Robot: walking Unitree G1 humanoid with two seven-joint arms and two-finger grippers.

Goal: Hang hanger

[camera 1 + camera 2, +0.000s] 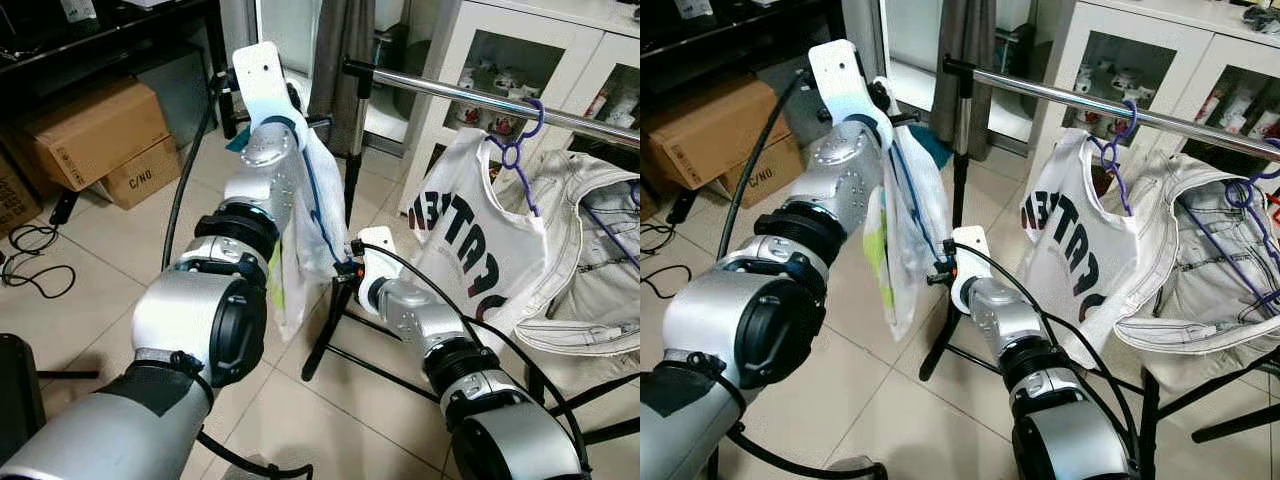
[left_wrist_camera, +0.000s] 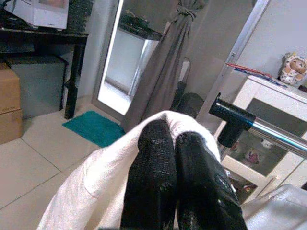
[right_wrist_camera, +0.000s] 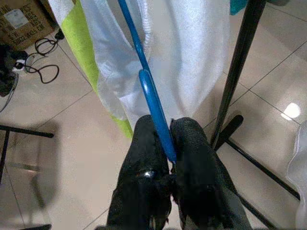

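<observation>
Blue hanger [image 3: 152,103] sits clamped between my right gripper [image 3: 165,143] fingers. White garment [image 2: 103,177] is pinched in my closed left gripper [image 2: 175,143], near the rail [image 2: 268,132].

Two garments [image 1: 470,235] are hung on the rail [image 1: 470,97], right; boxes [image 1: 95,135] are set on the floor, left.

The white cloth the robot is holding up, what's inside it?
A blue hanger runs down inside the white garment; the right gripper pinches its lower end. The left gripper clamps the cloth's top. The hanger's hook is in view.
</observation>
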